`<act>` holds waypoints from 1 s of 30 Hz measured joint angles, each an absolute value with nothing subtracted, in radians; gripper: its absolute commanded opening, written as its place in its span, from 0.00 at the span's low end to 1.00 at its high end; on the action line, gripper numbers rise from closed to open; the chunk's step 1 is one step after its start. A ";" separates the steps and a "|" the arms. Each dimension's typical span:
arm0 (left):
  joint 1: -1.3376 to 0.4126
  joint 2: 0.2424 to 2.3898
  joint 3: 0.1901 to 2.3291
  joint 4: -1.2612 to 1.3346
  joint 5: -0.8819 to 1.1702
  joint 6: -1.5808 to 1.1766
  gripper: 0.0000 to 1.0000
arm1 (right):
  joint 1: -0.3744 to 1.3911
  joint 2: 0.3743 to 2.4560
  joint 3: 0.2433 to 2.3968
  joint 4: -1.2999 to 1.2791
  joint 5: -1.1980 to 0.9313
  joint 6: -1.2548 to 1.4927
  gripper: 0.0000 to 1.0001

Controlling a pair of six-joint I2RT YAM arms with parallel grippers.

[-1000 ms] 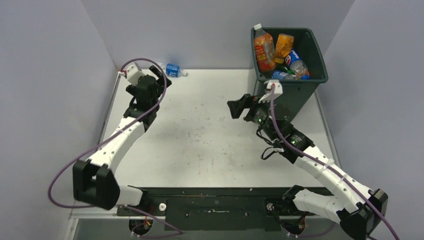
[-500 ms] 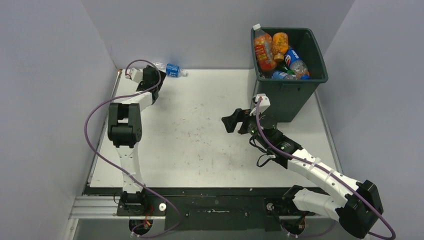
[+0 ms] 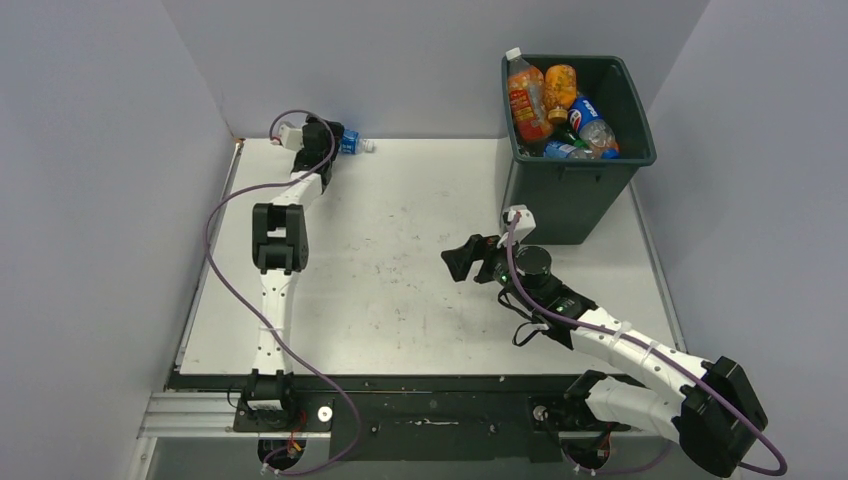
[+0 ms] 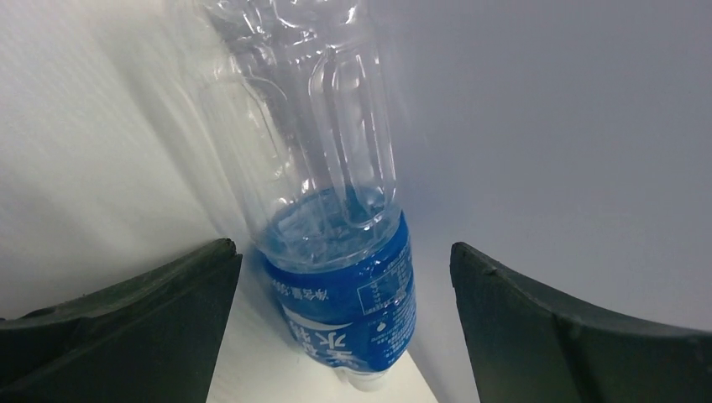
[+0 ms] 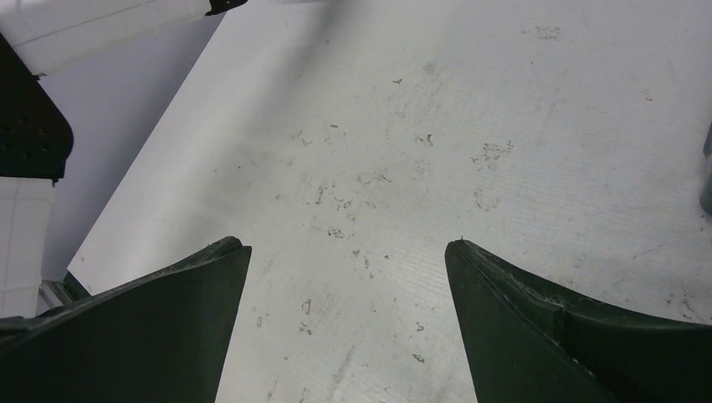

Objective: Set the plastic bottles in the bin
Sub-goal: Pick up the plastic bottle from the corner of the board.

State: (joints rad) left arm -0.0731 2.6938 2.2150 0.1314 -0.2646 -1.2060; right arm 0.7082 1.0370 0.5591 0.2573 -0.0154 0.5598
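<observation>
**Left gripper**: jaws were spread wide. Both dark fingers flanked a bottle with a gap on each side and touched nothing.

**Clear bottle**: it lay on its side between those fingers, at the far-left corner of the table along the foot of the back wall. The body was ribbed and transparent, with a blue label carrying white print. The overhead view showed a white cap pointing right.

**Right gripper**: jaws were parted and empty above bare tabletop, right of centre and just near-left of the bin.

**Bin**: a dark green rectangle with a flared rim, it stood upright at the far-right of the table.

**Contents of the bin:**
- Two orange bottles leaned at the far-left side. One white-capped neck rose above the rim.
- Blue-labelled bottles lay beside them.
- There was a glimpse of green plastic among the bottles.

**Table**: the white top was matt and marked with many small dark scuffs and specks, thickest around the middle.

**Near rail**: a black mounting bar ran along the near edge and carried both arm bases.

**Walls**: plain pale grey-lilac panels enclosed the left, far and right sides.

**Cables**: purple leads looped beside each white arm.
</observation>
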 measured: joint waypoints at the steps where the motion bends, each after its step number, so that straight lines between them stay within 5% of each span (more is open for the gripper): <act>1: -0.073 2.710 2.242 0.127 -0.265 -1.212 0.96 | 0.708 1.037 0.559 0.265 -0.015 0.559 0.90; 3: -0.073 2.738 2.281 0.126 -0.266 -1.228 0.98 | 0.708 1.037 0.559 0.278 -0.015 0.559 0.90; 19: -0.086 2.887 2.441 0.191 -0.253 -1.345 0.38 | 0.708 1.055 0.559 0.290 -0.015 0.537 0.90; 24: -0.086 2.814 2.238 0.380 -0.251 -1.361 0.25 | 0.708 1.070 0.559 0.289 -0.015 0.537 0.90; 30: -0.097 2.572 1.734 0.656 -0.281 -1.364 0.12 | 0.712 1.070 0.559 0.297 -0.014 0.539 0.90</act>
